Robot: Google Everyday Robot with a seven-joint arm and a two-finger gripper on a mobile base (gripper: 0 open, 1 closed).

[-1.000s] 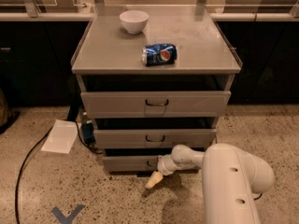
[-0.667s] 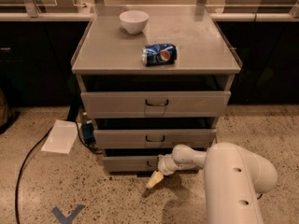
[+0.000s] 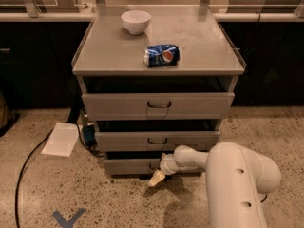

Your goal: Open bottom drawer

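The gripper (image 3: 156, 177) hangs low, just in front of the bottom drawer (image 3: 128, 166), lowest of three, its jaws wide open, so a pull now would catch nothing and slip off.

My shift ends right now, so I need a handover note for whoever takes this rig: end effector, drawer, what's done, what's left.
End effector: low, just in front of the bottom drawer, tip angled down toward the floor. The handle is not held.
Bottom drawer: lowest of the three. Its handle is mostly hidden behind the wrist, and none of its tray shows, so it looks barely out at most.
Done: the arm is positioned at the drawer front.
Left: secure the handle, then pull the drawer out.
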